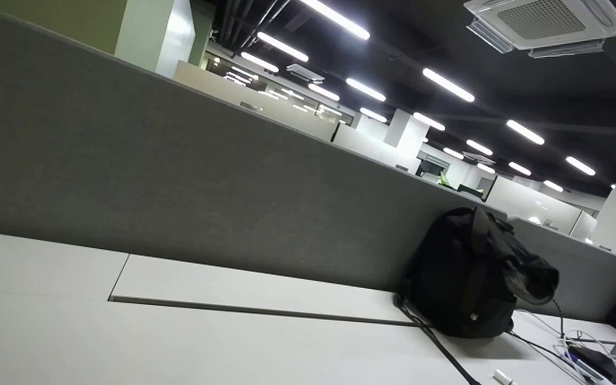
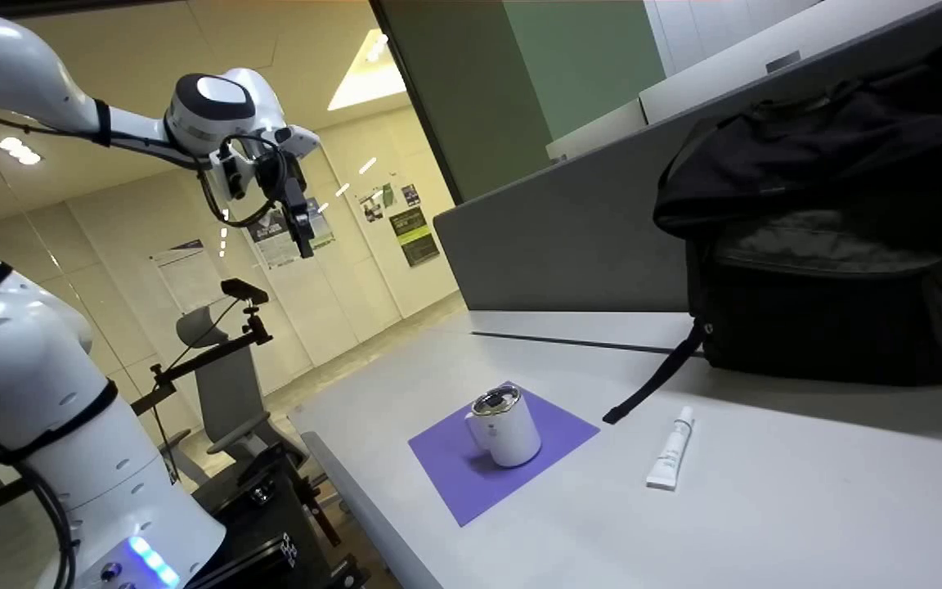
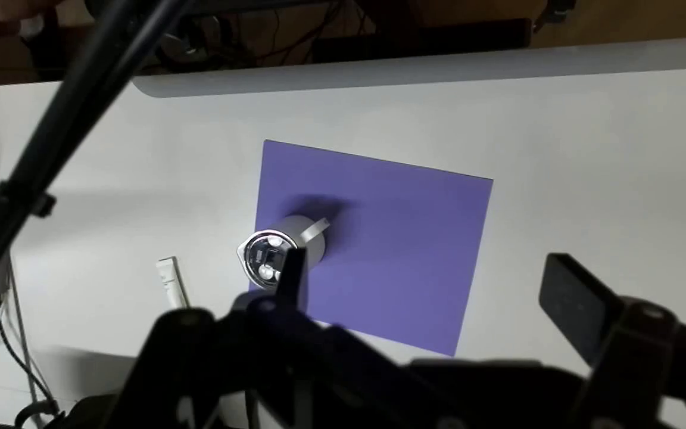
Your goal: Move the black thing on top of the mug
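A white mug (image 2: 512, 435) with a handle and a clear lid stands upright on a purple sheet (image 2: 448, 458). The black thing (image 2: 494, 400) is a small dark slider on the lid, and it also shows in the wrist view (image 3: 273, 258). In the wrist view the mug (image 3: 293, 226) stands at the sheet's left edge, partly covered by a finger. My gripper (image 3: 426, 256) is open, with nothing between its fingers. In an exterior view my gripper (image 2: 302, 237) hangs high above and to the left of the mug, well apart from it.
A white tube (image 2: 670, 451) lies on the table to the right of the mug. A black backpack (image 2: 839, 303) stands against the grey partition (image 2: 569, 245), its strap reaching toward the sheet. Cables (image 1: 575, 342) lie beyond the backpack. The table's edge (image 3: 379, 68) runs past the sheet.
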Controlling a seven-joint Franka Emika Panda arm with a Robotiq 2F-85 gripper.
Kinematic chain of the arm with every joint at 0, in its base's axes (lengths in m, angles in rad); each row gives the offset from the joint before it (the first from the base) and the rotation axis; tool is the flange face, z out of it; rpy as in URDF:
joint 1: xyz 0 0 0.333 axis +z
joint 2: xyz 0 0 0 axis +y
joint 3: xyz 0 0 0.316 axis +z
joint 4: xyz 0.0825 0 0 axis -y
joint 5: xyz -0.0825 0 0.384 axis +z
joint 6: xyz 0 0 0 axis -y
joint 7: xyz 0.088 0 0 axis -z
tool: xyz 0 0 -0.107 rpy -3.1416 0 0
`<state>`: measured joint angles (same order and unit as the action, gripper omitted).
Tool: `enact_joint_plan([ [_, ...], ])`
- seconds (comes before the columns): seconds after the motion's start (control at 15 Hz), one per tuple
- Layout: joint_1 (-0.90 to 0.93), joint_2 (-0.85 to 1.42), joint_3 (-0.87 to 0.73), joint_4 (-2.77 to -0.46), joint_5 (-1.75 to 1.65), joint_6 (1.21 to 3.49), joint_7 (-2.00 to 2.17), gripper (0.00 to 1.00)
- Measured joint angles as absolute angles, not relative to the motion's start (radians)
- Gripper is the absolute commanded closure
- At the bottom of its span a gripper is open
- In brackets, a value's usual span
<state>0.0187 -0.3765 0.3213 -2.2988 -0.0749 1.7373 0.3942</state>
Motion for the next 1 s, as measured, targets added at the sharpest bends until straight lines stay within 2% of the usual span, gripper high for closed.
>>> enact_joint_plan([
  [0.2,0.026,-0.368,0.311,-2.305,-0.119,1.786,0.401,0.0],
  [0.73,-0.094,-0.219,0.16,-2.467,-0.429,2.284,0.449,0.0],
  [1.0,-0.164,-0.081,0.079,-2.489,-0.535,2.345,0.522,0.0],
])
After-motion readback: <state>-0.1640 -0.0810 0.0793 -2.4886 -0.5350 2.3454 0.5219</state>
